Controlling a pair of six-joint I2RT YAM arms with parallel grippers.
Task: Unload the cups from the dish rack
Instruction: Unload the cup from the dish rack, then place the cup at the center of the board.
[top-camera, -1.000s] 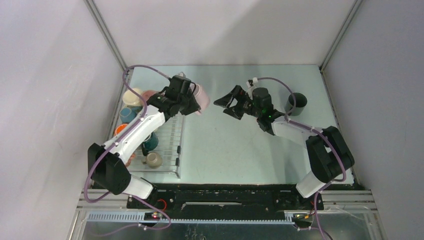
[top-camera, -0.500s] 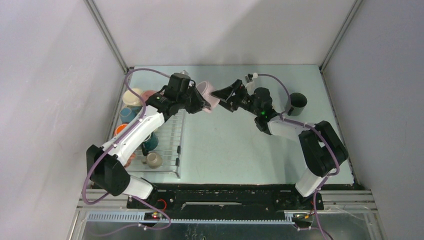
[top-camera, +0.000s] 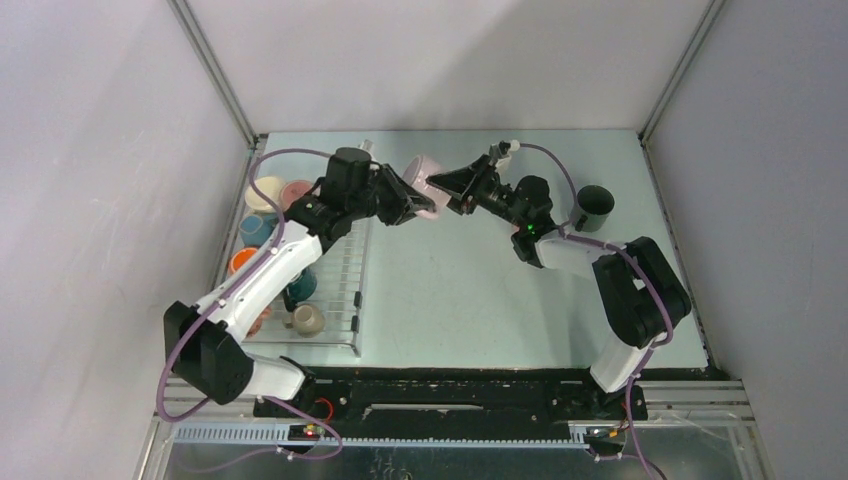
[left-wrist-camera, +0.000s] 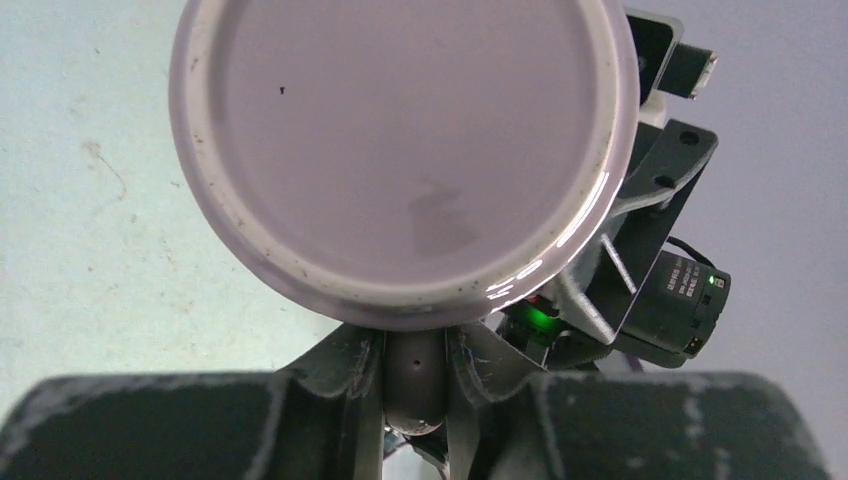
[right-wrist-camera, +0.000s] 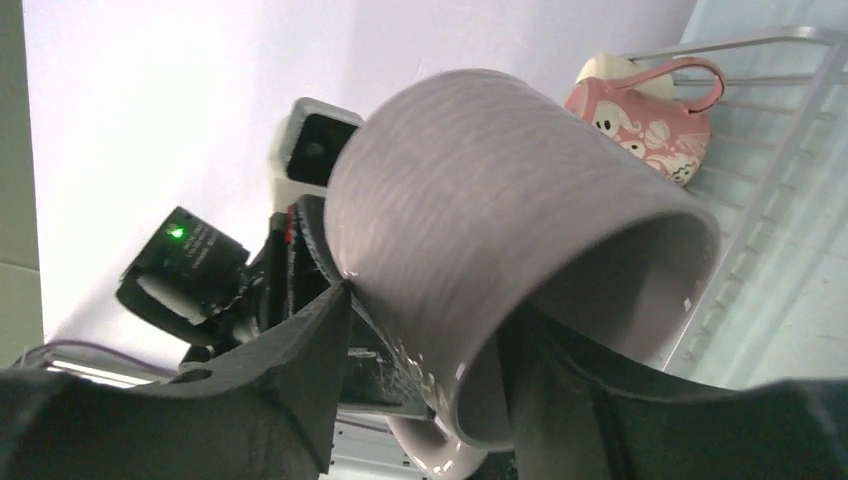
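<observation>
My left gripper (top-camera: 408, 203) is shut on the handle (left-wrist-camera: 415, 372) of a pale pink mug (top-camera: 428, 173), holding it in the air right of the dish rack (top-camera: 340, 290). The mug's base (left-wrist-camera: 400, 150) fills the left wrist view. My right gripper (top-camera: 457, 184) is open around the mug's wall (right-wrist-camera: 500, 230), one finger (right-wrist-camera: 590, 400) inside the rim and one (right-wrist-camera: 290, 370) outside. Several cups stay in the rack: cream (top-camera: 265, 192), pink patterned (right-wrist-camera: 640, 115), blue (top-camera: 253, 230), orange (top-camera: 242, 260), teal (top-camera: 300, 285).
A dark mug (top-camera: 595, 203) stands on the table at the far right. The rack lies along the left wall. The enclosure's walls and metal posts close in the back and sides. The two grippers meet over the far middle of the table.
My left arm has carried the pink mug to the right, away from the rack. My right gripper has moved up to meet it and now straddles the mug's rim.
</observation>
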